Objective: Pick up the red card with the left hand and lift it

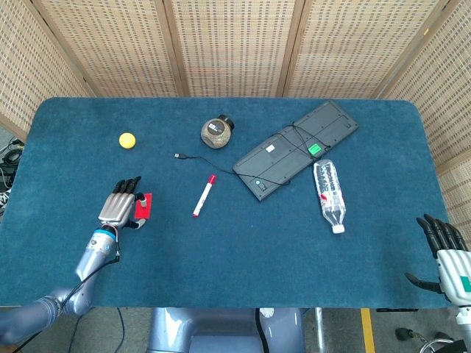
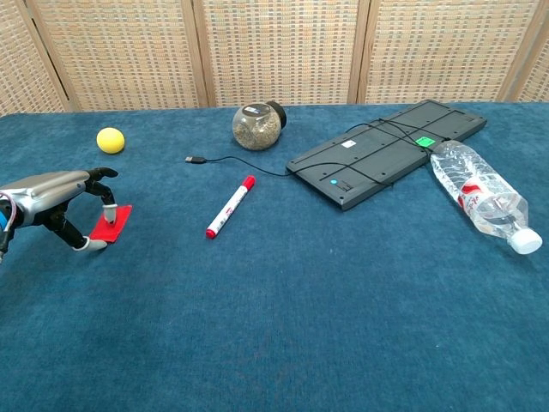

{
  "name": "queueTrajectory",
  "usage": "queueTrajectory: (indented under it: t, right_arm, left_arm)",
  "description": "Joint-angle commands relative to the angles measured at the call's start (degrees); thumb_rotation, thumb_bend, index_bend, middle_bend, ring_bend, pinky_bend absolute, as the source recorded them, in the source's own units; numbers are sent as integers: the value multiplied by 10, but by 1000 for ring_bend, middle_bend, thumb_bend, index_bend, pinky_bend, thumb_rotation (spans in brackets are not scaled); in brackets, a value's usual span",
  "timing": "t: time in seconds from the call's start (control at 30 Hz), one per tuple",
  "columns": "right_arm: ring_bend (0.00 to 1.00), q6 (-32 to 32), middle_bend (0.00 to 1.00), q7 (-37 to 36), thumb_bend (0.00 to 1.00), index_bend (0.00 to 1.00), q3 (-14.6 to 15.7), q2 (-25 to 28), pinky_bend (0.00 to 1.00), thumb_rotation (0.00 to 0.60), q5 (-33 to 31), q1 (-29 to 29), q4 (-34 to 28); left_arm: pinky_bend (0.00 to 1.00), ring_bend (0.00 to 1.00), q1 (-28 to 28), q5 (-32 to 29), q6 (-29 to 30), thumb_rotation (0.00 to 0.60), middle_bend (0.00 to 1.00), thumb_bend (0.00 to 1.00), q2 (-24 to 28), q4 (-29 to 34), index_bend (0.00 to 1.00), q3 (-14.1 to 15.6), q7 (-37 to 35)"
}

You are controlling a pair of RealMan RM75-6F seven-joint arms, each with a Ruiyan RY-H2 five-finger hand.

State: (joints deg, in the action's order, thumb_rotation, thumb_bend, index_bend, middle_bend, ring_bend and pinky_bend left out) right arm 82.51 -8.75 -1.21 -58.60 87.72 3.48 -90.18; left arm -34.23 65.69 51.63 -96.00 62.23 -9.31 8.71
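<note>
The red card (image 2: 112, 223) (image 1: 143, 205) lies on the blue table near its left edge. My left hand (image 2: 53, 200) (image 1: 118, 207) arches over the card's left side. One fingertip (image 2: 108, 209) presses on the card's top and the thumb touches its near corner, so the card is pinched between them while still low on the cloth. My right hand (image 1: 447, 248) hangs off the table's front right corner with fingers apart and nothing in it; the chest view does not show it.
A yellow ball (image 2: 110, 139) sits behind the left hand. A red marker (image 2: 230, 207) lies right of the card. Further right are a cable plug (image 2: 196, 160), a round jar (image 2: 256, 125), a black keyboard (image 2: 383, 151) and a plastic bottle (image 2: 477, 195) lying on its side.
</note>
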Motion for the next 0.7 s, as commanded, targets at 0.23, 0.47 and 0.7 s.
queueTrajectory:
  t: [0.23,0.47,0.7]
  right_arm:
    - [0,0,0,-2,0,0,0,0,0,600,0,0,0]
    - [0,-1,0,-2,0,0,1,1,0,600,0,1,0]
    - [0,0,0,-2,0,0,1,1,0,600,0,0,-1]
  left_arm:
    - [0,0,-2,-1,-4,600,0,351,-7,-15,501,-1,-8]
    - [0,0,-1,2,-3,600,0,415,-6,-16,520,0,-12]
    - [0,0,-3,0,-7,600,0,419,-7,-15,533,1,-6]
